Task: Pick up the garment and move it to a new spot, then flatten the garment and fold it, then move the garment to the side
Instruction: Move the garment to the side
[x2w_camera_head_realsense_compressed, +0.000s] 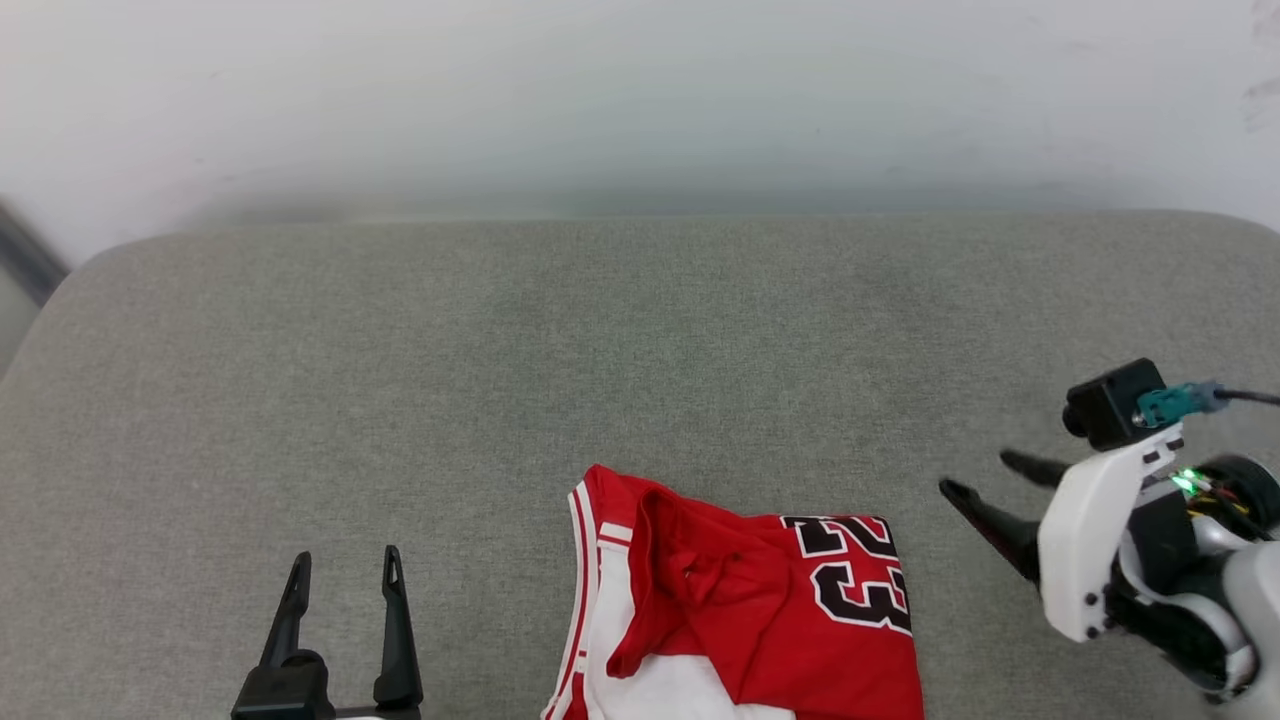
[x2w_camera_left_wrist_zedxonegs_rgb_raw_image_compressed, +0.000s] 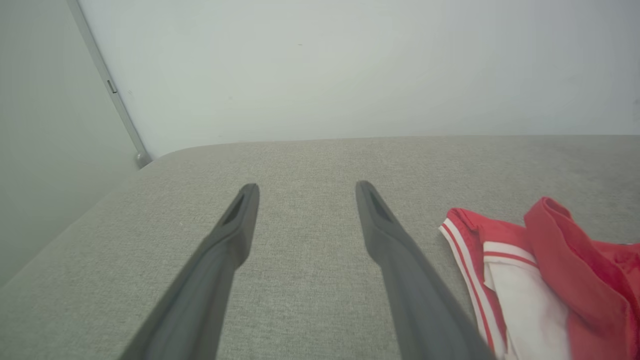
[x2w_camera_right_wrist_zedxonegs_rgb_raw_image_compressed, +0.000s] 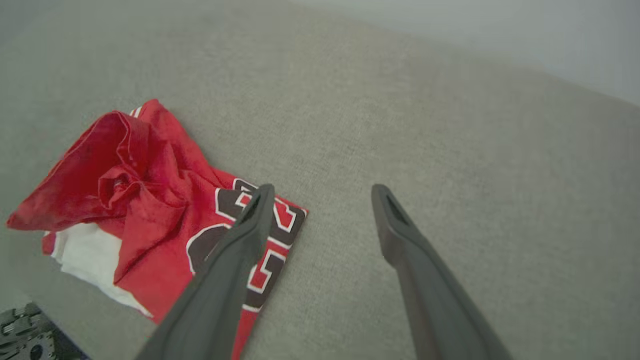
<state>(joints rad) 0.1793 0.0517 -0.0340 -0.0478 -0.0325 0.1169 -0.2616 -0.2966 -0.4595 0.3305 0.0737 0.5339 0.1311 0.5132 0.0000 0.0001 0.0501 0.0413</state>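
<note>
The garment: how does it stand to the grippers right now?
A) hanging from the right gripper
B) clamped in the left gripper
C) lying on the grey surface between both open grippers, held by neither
C: the garment lies rumpled on the grey surface, with the left gripper and the right gripper open and apart from it on either side.
</note>
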